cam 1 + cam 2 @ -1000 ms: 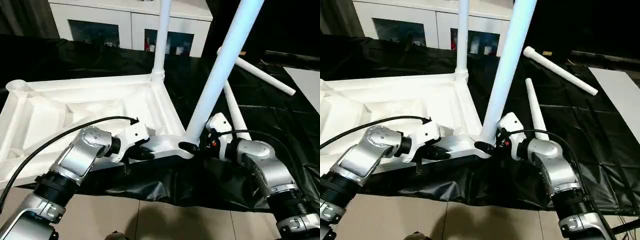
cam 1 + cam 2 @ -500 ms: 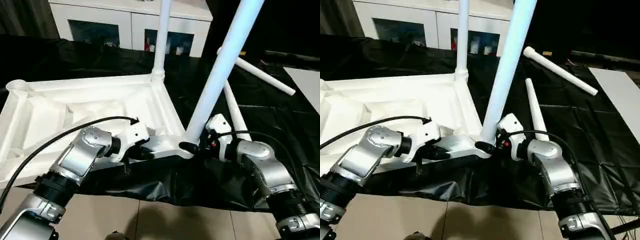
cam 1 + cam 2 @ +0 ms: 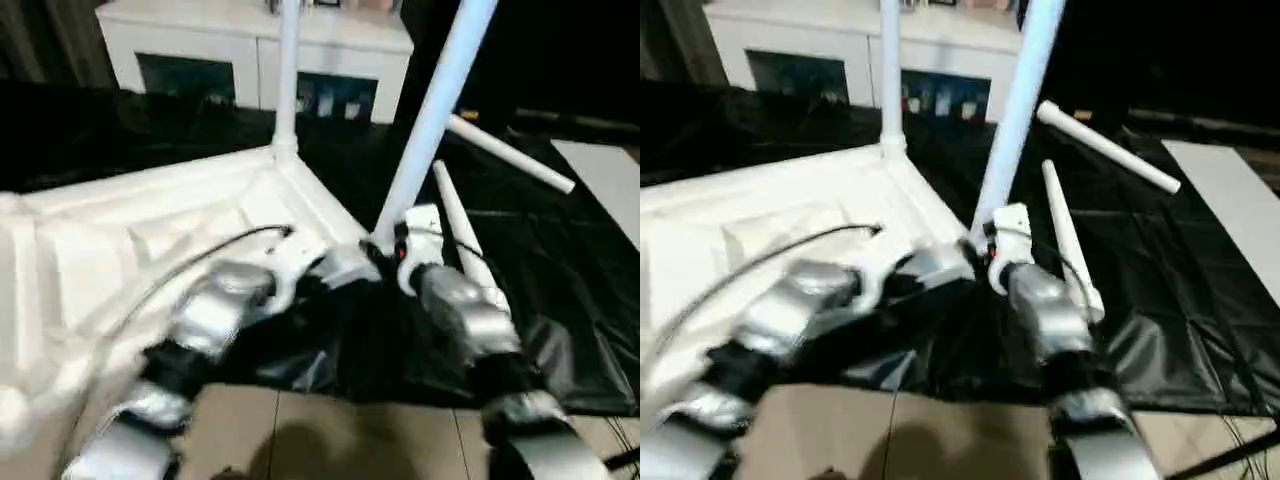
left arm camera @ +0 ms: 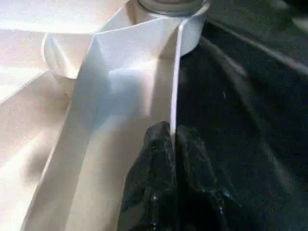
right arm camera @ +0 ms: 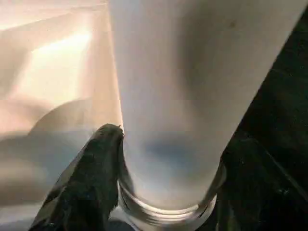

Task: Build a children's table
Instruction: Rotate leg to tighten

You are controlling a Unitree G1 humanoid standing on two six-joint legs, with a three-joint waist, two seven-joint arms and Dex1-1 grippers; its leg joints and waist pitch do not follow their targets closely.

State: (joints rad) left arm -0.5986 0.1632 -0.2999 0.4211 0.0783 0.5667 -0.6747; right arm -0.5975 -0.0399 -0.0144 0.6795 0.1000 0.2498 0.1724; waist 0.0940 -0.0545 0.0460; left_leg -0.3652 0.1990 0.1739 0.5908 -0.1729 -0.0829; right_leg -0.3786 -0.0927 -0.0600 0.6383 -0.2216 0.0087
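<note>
Upside down on a black plastic sheet [image 3: 560, 330]: the white plastic rectangular table top [image 3: 130, 240] with ribbed underside, near corner at the sheet's front edge. Left gripper [image 4: 172, 144], black fingers [image 4: 154, 163] pinched on the thin rim wall just beside that corner's socket. Right gripper [image 5: 163, 159] clamped around the base of a round white tapering leg [image 3: 425, 130], tilted in the socket. Second leg [image 3: 288, 80] upright at the far corner. Two loose white legs [image 3: 465, 240] lying just right; open sheet beyond them.
</note>
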